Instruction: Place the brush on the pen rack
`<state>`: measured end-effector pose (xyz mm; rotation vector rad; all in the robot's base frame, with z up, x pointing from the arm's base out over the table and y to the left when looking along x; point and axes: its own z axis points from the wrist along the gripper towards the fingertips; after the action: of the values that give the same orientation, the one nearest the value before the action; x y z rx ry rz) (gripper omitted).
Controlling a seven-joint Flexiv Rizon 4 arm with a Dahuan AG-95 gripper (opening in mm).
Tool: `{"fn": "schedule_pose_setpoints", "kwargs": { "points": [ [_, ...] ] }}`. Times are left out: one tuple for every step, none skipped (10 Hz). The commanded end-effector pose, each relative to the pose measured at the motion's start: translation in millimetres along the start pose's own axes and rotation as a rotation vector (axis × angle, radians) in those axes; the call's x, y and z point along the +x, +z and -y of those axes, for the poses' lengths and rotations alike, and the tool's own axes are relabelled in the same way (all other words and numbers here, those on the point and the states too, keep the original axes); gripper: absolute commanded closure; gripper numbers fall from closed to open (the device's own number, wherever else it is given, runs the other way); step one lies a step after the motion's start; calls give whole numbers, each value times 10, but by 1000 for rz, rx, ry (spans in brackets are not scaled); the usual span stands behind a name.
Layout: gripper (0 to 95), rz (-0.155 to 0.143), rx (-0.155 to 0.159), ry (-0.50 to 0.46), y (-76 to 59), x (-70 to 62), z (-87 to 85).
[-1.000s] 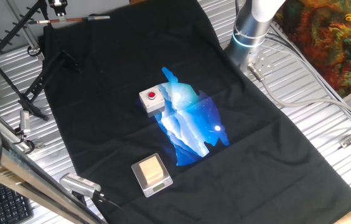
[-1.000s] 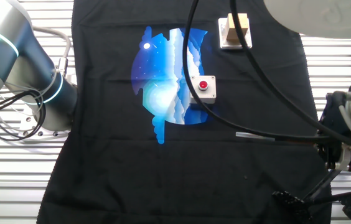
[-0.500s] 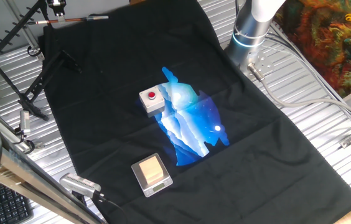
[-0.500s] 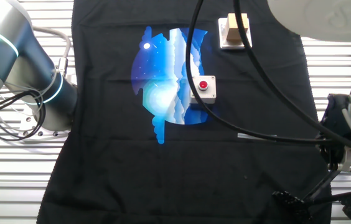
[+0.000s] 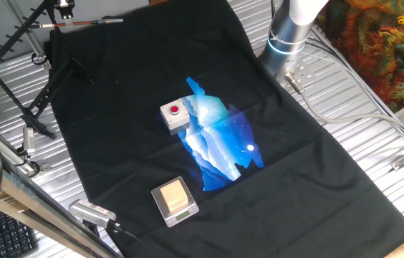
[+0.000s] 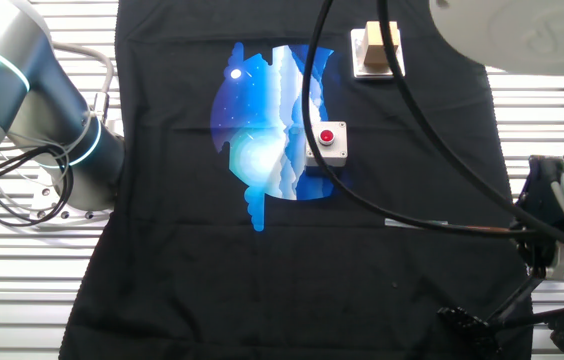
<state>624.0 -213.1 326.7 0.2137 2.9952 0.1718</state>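
Count at this frame:
- brush: 1
- pen rack: 1
- red-button box: 1
- pale block on a small scale: 1
- black cloth with blue print: 1
- robot arm: 1

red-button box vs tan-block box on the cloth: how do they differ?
The button box is white-grey with a small red round button on top; the block box carries a tan square block on a silvery base. The button box sits at the blue print's edge, the block box on plain black cloth. Both are small, squarish and upright.
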Motion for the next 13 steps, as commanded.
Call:
{"fn": "schedule_pose_setpoints", "kwargs": {
  "points": [
    [950, 2, -2, -1, -2, -13, -3],
    [950, 6, -2, -2, 8, -15, 1],
    [950, 11, -1, -3, 12, -16, 3],
    [950, 14, -1, -5, 12, -16, 3],
    [950, 20, 0, -10, 13, -16, 4],
    [950, 27, -1, -17, 13, -16, 6],
    [950, 35, -1, -29, 10, -15, 10],
    [950, 39, -3, -38, 8, -15, 14],
    [950, 45, -3, -48, 5, -14, 20],
    [950, 48, -4, -52, 3, -14, 23],
    [950, 54, -6, -59, 1, -14, 27],
    [950, 58, -8, -65, -2, -13, 33],
    [760, 61, -10, -70, -7, -12, 45]
  ]
}}
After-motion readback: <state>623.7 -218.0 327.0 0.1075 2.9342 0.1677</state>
